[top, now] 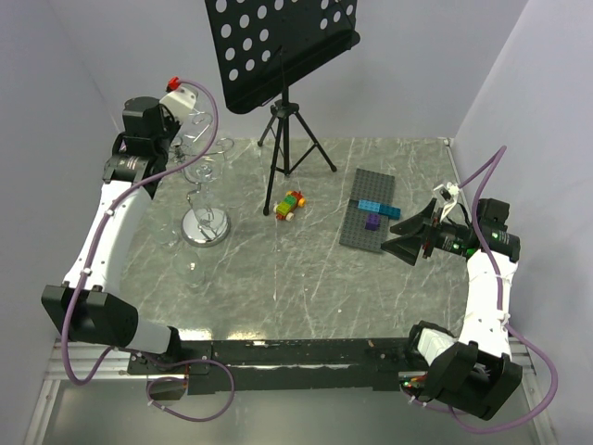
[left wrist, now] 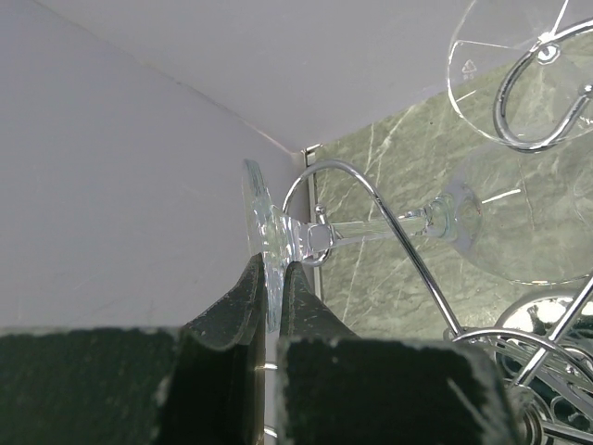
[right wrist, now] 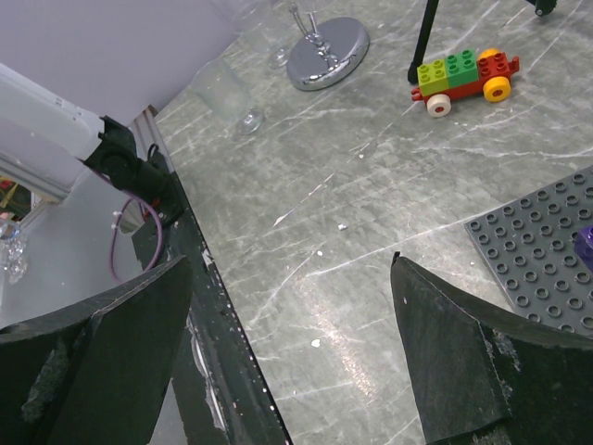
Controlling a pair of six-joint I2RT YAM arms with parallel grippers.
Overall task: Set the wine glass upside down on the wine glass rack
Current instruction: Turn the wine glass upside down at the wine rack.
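Observation:
My left gripper (left wrist: 273, 269) is shut on the round foot of a clear wine glass (left wrist: 264, 227), held edge-on between the jaws. Its stem (left wrist: 371, 229) runs right, across a curled chrome hook arm (left wrist: 357, 181) of the wine glass rack, to the bowl (left wrist: 519, 227). A second glass's foot (left wrist: 486, 69) hangs in another hook. In the top view the left gripper (top: 182, 125) is raised beside the rack top, above the rack's round base (top: 206, 227). My right gripper (top: 405, 243) is open and empty, high over the table's right side; it also shows in the right wrist view (right wrist: 292, 264).
A black tripod music stand (top: 283, 56) stands at the back centre. A toy car of bricks (top: 290, 205) lies mid-table. A grey baseplate (top: 357, 227) with blue and purple bricks lies at the right. A clear glass (right wrist: 232, 93) stands left of the rack base (right wrist: 326, 51).

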